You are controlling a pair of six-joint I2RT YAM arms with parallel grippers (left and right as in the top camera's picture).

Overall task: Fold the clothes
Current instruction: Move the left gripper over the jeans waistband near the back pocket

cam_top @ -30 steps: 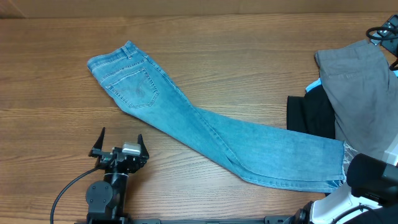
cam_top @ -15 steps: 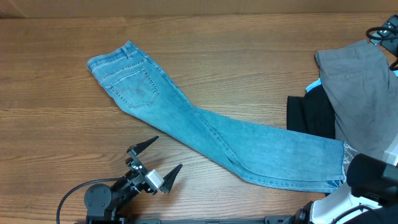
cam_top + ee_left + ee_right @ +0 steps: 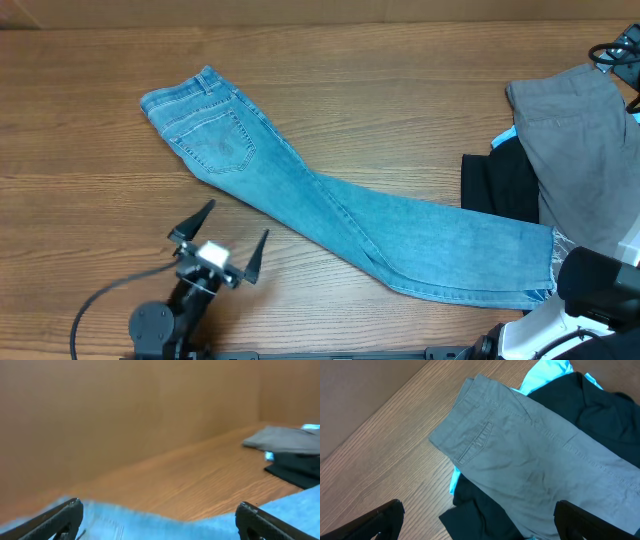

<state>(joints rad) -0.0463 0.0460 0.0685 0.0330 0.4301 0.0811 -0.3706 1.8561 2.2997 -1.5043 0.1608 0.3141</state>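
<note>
Jeans (image 3: 330, 210) flat, slanting across desk (image 3: 400, 80), far-left to near-right.
Left claw (image 3: 238, 218) spread wide, empty, just near-side of jeans, not touching; right claw (image 3: 477, 507) spread wide over grey garment (image 3: 535, 470).

Jeans (image 3: 330, 210): light blue denim, lying flat, one leg laid on the other, one stitched back pocket facing up.
Pose: diagonal on the wooden surface (image 3: 400, 80), waistband far left, hems near right.
Grey garment (image 3: 580, 150): spread at the right edge, lying over the black one, slit pocket showing.
Black garment (image 3: 500, 185): crumpled beneath the grey, just beside the jeans' lower legs.
</note>
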